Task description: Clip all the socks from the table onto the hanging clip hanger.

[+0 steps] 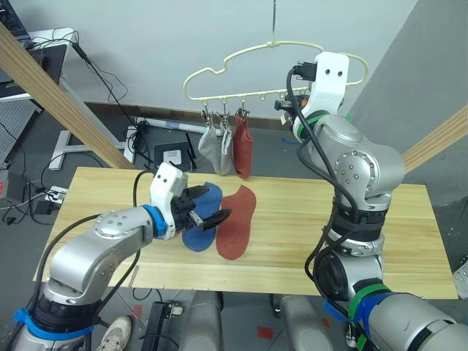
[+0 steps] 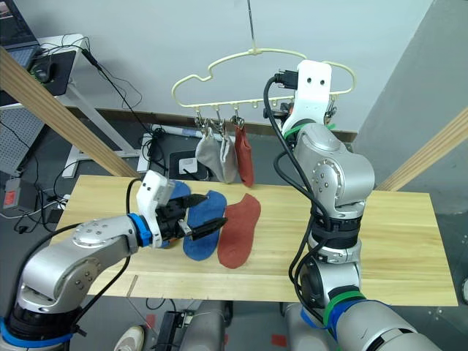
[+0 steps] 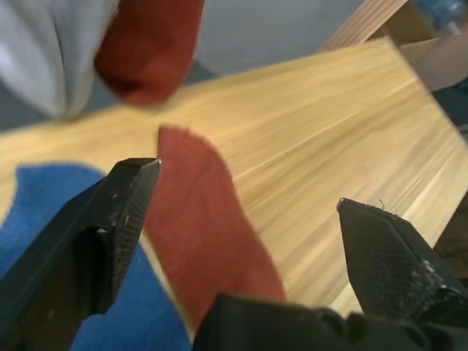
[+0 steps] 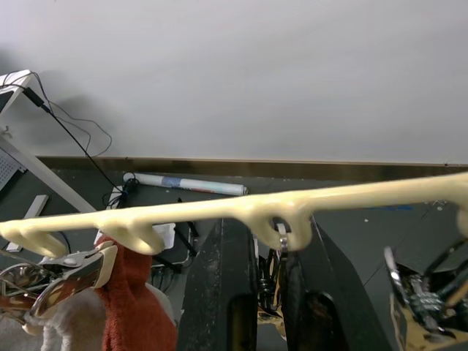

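Observation:
A rust-red sock point(image 1: 235, 223) lies flat on the wooden table point(image 1: 387, 219), with a blue sock point(image 1: 199, 227) beside its left edge. More blue fabric point(image 2: 177, 191) shows behind my left wrist. My left gripper point(image 1: 216, 203) hovers open just over the blue sock, and its wrist view shows the red sock point(image 3: 205, 234) between the spread fingers. The pale-yellow clip hanger point(image 1: 219, 73) hangs above the table's far edge, holding two grey socks point(image 1: 216, 150) and one red sock point(image 1: 243, 150). My right gripper point(image 4: 269, 245) is raised to the hanger's bar, shut on a metal clip point(image 4: 281, 241).
Slanted wooden poles rise at the left point(image 1: 58, 95) and right point(image 1: 439, 139) of the table. Behind the table, the floor holds cables, a white stand point(image 1: 66, 142) and a grey box point(image 1: 174, 155). The table's right half point(image 1: 409, 248) is bare wood.

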Motion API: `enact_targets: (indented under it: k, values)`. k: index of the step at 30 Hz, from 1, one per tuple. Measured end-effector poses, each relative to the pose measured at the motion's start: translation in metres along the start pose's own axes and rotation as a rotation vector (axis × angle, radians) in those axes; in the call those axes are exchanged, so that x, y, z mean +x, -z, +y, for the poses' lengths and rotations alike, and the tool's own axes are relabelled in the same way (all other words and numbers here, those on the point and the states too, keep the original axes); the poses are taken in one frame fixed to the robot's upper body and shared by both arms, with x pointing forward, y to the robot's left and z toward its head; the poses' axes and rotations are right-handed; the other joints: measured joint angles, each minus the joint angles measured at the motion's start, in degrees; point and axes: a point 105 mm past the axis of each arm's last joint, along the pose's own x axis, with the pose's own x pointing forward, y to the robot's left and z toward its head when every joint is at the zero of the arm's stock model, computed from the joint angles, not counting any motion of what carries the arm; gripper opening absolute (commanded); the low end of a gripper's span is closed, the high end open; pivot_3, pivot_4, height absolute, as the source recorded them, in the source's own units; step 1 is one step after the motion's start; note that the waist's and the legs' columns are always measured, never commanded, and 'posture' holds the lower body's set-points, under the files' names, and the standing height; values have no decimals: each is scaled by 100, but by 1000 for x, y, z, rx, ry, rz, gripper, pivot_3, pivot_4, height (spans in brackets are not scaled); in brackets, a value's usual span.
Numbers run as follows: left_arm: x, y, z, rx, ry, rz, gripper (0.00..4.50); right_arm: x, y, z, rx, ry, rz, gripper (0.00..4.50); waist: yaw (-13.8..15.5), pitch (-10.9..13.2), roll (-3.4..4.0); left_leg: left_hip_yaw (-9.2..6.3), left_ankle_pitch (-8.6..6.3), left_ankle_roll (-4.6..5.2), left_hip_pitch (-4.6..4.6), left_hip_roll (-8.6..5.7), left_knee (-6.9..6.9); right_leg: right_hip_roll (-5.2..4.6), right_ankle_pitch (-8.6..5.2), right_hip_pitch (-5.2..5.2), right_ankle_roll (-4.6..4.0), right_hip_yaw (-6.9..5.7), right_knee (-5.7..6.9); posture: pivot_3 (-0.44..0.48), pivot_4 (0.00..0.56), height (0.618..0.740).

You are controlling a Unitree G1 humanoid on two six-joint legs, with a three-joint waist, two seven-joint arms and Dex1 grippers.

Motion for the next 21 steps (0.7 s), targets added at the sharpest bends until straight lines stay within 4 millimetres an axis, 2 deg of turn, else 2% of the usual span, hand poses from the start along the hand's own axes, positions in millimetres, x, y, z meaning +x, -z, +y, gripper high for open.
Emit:
enact_targets:
  k: [7,12,21]
  values:
    - [25,12,-2,65,-33,-9,4460,0,0,1,2,-4,0,55,4,0,0,0,0,0,-1,-1,2,-1,1,1,-2,-1,0,38,362,740]
    - [48,12,8,127,-82,-34,4460,0,0,1,2,-3,0,55,2,0,0,1,0,0,-1,-2,4,-1,3,1,-5,0,2,35,361,740]
    - [71,21,16,138,-120,-36,4460,0,-2,2,2,-4,-5,55,-2,-1,0,0,0,0,-4,-1,6,0,12,0,-19,-1,5,21,362,740]
